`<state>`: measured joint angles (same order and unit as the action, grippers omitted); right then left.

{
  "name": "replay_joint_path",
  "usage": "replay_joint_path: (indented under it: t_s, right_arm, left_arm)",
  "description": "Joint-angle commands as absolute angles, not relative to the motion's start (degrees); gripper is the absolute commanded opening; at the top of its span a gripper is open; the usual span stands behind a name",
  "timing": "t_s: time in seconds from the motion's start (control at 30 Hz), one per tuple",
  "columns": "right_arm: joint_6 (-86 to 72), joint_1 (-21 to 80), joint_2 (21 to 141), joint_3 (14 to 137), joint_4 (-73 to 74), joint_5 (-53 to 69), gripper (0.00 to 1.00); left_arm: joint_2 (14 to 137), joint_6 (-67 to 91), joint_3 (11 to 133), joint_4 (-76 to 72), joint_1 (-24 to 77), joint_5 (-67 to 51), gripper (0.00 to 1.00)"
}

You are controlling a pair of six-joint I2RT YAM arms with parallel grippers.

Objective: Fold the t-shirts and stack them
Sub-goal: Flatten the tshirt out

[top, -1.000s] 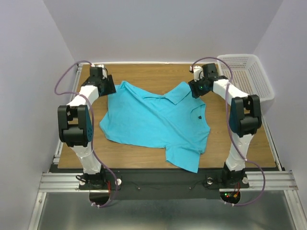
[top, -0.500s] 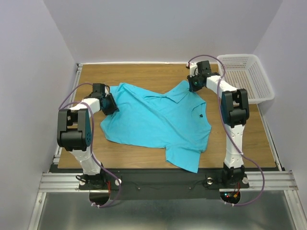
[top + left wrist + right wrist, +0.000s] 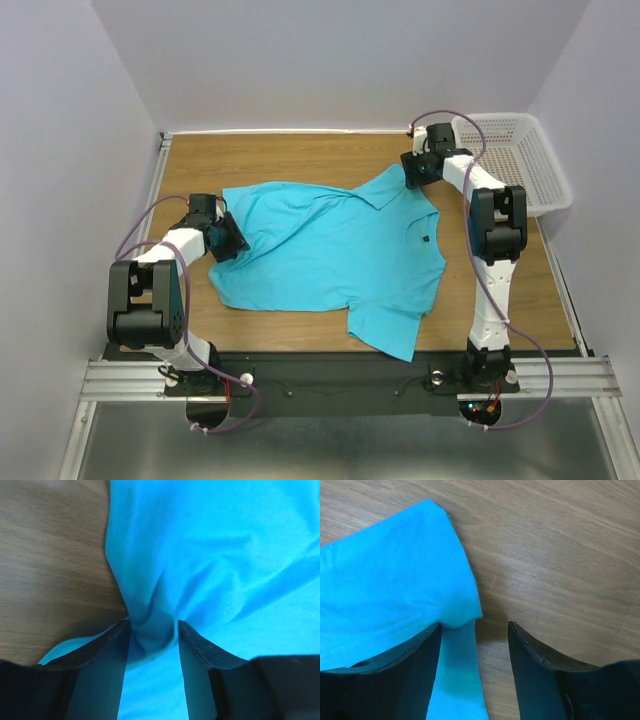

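Note:
The turquoise t-shirt [image 3: 330, 250] lies spread, chest up, on the wooden table [image 3: 300, 155], its collar [image 3: 365, 195] toward the right and a small dark chest mark [image 3: 426, 239] on the right. My left gripper [image 3: 228, 240] sits at the shirt's left edge. In the left wrist view a gathered fold of the shirt [image 3: 225, 555] is bunched between the tips of this gripper [image 3: 152, 627], touching both fingers. My right gripper [image 3: 413, 172] is at the back right sleeve. In the right wrist view this gripper [image 3: 475, 627] stands open, the sleeve [image 3: 385, 595] against one finger and bare wood in the gap.
A white mesh basket [image 3: 540, 165] stands at the back right corner, just beyond the right arm. Metal rails run along the table's left and near edges. Grey walls close in the sides and back.
My left gripper moved toward the near edge along the shirt's left side, and the hem end is drawn the same way. My right gripper shifted slightly right at the back sleeve.

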<state>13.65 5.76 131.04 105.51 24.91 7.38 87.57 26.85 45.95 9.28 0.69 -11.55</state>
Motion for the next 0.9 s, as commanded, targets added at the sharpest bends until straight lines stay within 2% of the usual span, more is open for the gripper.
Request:
replay_joint_path:
  t_s: [0.0, 0.07, 0.13, 0.2, 0.5, 0.73, 0.87]
  right_arm:
    - [15.1, 5.9, 125.3, 105.1, 23.4, 11.7, 0.66]
    - [15.8, 6.0, 124.1, 104.6, 23.4, 13.6, 0.70]
    - [16.3, 6.0, 122.6, 103.9, 23.4, 16.6, 0.71]
    - [17.4, 6.0, 121.7, 103.4, 23.5, 19.5, 0.72]
    - [19.3, 5.9, 121.6, 102.5, 23.6, 23.9, 0.72]
    - [18.9, 6.0, 121.8, 101.8, 23.6, 24.3, 0.72]
    - [18.5, 6.0, 121.4, 100.9, 23.6, 24.9, 0.72]
  left_arm:
    - [80.5, 23.4, 52.1, 9.5, 1.0, -8.1, 0.61]
    - [79.4, 21.2, 53.9, 7.2, 0.9, -7.9, 0.67]
    - [79.7, 18.5, 56.2, 5.4, 0.8, -6.9, 0.76]
    - [83.2, 15.6, 58.2, 4.1, 0.4, -6.0, 0.78]
    - [106.7, 8.9, 77.7, 7.9, -2.5, -6.6, 0.73]
    - [115.9, 5.2, 87.5, 9.1, -3.3, -7.4, 0.71]
    - [122.5, 4.1, 94.6, 13.6, -3.6, -7.6, 0.66]
